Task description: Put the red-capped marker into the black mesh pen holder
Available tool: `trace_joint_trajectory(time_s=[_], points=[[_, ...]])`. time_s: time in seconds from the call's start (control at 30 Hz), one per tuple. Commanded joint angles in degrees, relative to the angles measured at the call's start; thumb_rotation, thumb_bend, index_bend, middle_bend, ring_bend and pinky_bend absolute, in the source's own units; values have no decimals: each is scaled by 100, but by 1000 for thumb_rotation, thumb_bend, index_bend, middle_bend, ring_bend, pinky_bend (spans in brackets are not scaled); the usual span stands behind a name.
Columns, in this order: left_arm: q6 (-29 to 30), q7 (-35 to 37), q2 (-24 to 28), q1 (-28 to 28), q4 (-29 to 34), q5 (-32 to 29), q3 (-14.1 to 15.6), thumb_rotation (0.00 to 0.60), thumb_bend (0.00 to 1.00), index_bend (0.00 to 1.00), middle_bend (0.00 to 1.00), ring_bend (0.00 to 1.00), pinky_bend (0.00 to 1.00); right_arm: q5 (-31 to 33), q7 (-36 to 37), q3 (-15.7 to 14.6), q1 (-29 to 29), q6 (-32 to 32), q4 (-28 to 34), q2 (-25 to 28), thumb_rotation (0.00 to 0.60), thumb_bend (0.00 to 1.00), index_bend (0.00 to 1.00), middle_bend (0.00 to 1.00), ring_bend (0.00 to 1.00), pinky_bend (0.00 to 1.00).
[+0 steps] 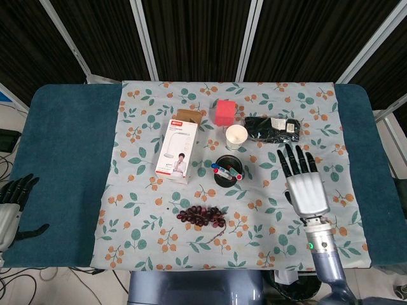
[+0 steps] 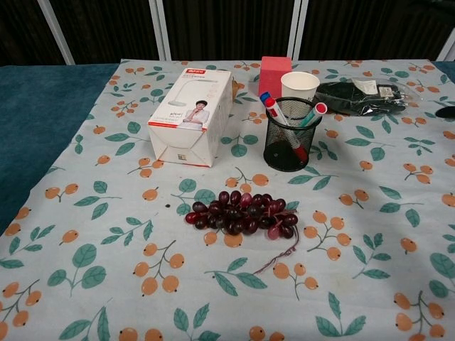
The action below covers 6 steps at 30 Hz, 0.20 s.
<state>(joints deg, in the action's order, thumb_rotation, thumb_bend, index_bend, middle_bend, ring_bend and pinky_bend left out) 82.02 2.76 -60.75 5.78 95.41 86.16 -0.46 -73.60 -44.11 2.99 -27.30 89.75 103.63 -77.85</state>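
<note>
- The red-capped marker [image 2: 310,117] stands in the holder [image 2: 291,145], leaning right, its cap poking over the rim.
- A blue-capped marker [image 2: 271,106] shares the holder, tilted to the left.
- From the head camera, the holder [image 1: 227,171] shows as a dark ring with both pens lying across its mouth.
- Right hand [image 1: 306,186] hovers over the cloth, well apart from the holder, on its right; fingers spread wide, palm down, nothing in it.
- The chest camera shows only a fingertip of that hand.
- Left hand [image 1: 11,206] is raised at the far left edge, off the floral cloth [image 1: 152,254]; fingers look loosely apart, though it is partly cut off, so I can't be sure.
- A paper cup [image 2: 299,85] stands just behind the holder, with a red block [image 2: 274,73] just to its left.
- A black bag [image 2: 359,96] lies to the right of the cup.
- The white lamp box [image 2: 190,115] lies left of the holder, near but not touching.
- A grape bunch [image 2: 242,212] rests on the cloth in front of the holder, stem trailing off to the right.
</note>
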Motion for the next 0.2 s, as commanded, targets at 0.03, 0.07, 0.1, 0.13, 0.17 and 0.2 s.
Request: trace_joint_trajectory(time_s=[0.03, 0.07, 0.1, 0.13, 0.17, 0.2], points=[[71, -44, -53, -21, -57, 58, 2, 600, 72, 0, 0, 0, 0, -584, 1736, -592, 873, 385, -234, 669, 600, 22, 0, 0, 0, 182], [94, -47, -71, -26, -76, 74, 0, 600, 72, 0, 0, 0, 0, -663, 1946, -677, 982, 419, -316, 736, 600, 21, 0, 0, 0, 182], [115, -48, -87, -29, -95, 91, -2, 600, 72, 0, 0, 0, 0, -753, 2120, -750, 1081, 463, -406, 787, 600, 19, 0, 0, 0, 182], [134, -54, -104, -31, -116, 108, -4, 600, 72, 0, 0, 0, 0, -844, 2266, -811, 1160, 493, -495, 822, 600, 19, 0, 0, 0, 182], [145, -62, -114, -32, -130, 116, -6, 600, 72, 0, 0, 0, 0, -894, 2349, -852, 1215, 510, -560, 841, 600, 19, 0, 0, 0, 182], [162, -78, -127, -34, -150, 127, -8, 600, 72, 0, 0, 0, 0, -969, 2459, -892, 1288, 545, -672, 854, 600, 18, 0, 0, 0, 182]])
